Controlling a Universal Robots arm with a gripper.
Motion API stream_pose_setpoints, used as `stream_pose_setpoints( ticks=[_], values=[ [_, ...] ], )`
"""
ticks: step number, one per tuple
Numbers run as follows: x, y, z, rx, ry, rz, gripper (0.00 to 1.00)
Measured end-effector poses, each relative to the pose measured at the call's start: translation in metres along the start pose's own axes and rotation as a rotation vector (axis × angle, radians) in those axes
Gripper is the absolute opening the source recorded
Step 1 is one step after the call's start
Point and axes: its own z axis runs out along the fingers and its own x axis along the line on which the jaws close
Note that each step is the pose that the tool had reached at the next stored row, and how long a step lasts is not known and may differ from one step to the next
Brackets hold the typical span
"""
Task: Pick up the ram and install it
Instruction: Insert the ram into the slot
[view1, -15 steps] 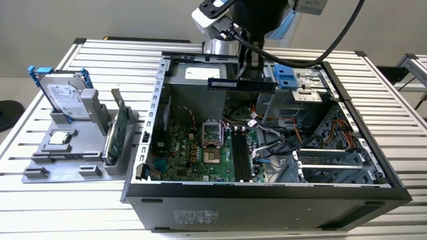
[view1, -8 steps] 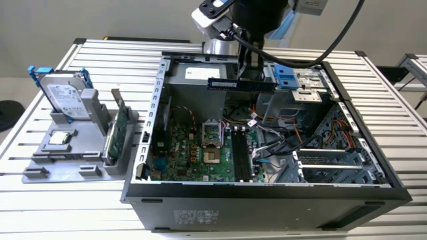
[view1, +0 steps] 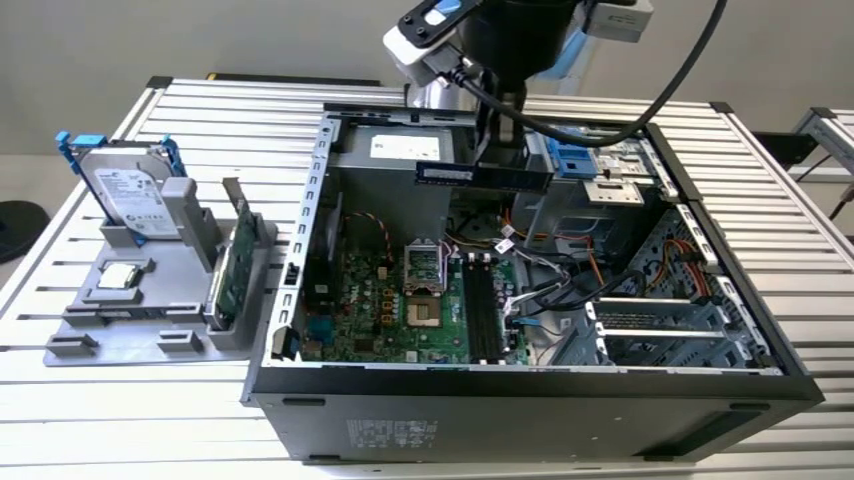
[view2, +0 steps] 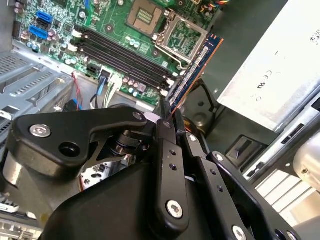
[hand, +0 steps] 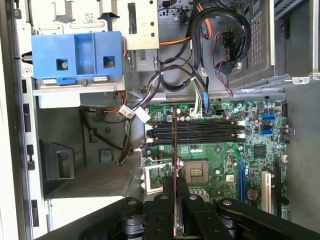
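Note:
The ram (view1: 483, 177) is a long, thin dark stick held level above the open computer case (view1: 534, 385), over its back part. My gripper (view1: 489, 160) comes down from above and is shut on the stick's upper edge. The ram (view2: 192, 70) (hand: 174, 150) shows edge-on in the first wrist view and its blue face at a slant in the second, sticking out from between the black fingers (view2: 167, 150) (hand: 184, 192). Below it on the green motherboard lie the black memory slots (view1: 481, 310) (view2: 125, 55) (hand: 195, 132), running across the stick's line in the first wrist view. There is a gap between the ram and the slots.
A grey fixture (view1: 120, 310) at the exterior view's left holds a silver hard drive with blue rails (view1: 127, 190), a green expansion card (view1: 238, 265) and a small chip (view1: 120, 277). Inside the case are loose cables (hand: 200, 75), a blue drive bay (hand: 77, 57) and a power supply (view1: 400, 150).

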Motion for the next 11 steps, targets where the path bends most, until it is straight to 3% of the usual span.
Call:
stream_pose_setpoints(
  ticks=[5, 11],
  values=[
    [0.0000, 0.0003, 0.0004, 0.0004, -0.0006, 0.044, 0.00],
    [0.0000, 0.0003, 0.0015, 0.0014, -0.0017, 0.146, 0.00]
  ],
)
